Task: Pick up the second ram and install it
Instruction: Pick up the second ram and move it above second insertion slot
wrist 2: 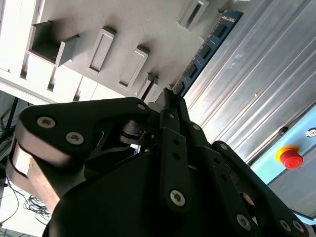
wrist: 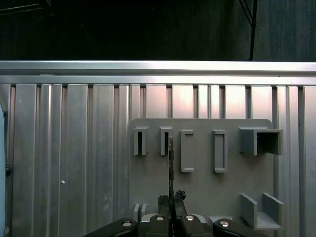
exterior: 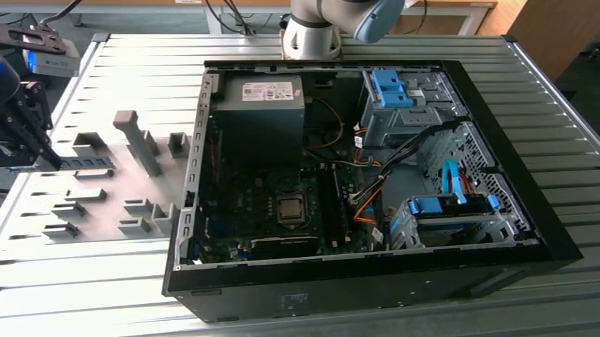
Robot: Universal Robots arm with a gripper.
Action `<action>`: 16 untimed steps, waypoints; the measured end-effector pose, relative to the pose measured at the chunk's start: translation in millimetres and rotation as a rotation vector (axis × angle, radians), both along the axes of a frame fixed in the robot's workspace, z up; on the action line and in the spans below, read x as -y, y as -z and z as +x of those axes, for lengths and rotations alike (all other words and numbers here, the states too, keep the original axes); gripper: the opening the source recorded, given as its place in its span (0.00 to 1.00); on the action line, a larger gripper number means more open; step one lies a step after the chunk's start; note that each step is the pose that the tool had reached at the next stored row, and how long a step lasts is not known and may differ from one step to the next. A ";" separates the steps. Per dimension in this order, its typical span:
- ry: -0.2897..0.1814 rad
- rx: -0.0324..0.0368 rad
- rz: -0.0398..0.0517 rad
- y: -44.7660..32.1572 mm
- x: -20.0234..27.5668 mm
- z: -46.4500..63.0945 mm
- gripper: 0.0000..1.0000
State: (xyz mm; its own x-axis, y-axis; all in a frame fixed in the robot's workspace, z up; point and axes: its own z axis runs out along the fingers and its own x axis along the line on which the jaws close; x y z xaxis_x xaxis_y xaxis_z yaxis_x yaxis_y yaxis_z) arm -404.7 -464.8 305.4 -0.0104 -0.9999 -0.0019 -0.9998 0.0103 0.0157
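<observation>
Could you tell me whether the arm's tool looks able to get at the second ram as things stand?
Likely yes: the tool looks closed on one end of the second ram, over the grey fixture plate, with nothing in the way.

Claw (exterior: 49, 161) at exterior view's far left, low — fingers (wrist: 179, 196) pinched together on second ram (exterior: 86, 163).

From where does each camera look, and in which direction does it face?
Exterior view: high above, looking down on the open computer case and table; the arm's base shows.
First wrist view: faces the grey fixture plate squarely, past the gripper.
Second wrist view: looks slantwise along the gripper at that plate.
Both wrist views share the second ram, gripped.
</observation>
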 end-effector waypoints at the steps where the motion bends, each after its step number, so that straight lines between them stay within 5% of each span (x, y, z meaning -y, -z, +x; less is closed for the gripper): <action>1: 0.000 0.0000 0.0000 0.0 0.0 0.0 0.14; 16: 0.000 0.0000 0.0000 -9.0 0.0 0.0 0.14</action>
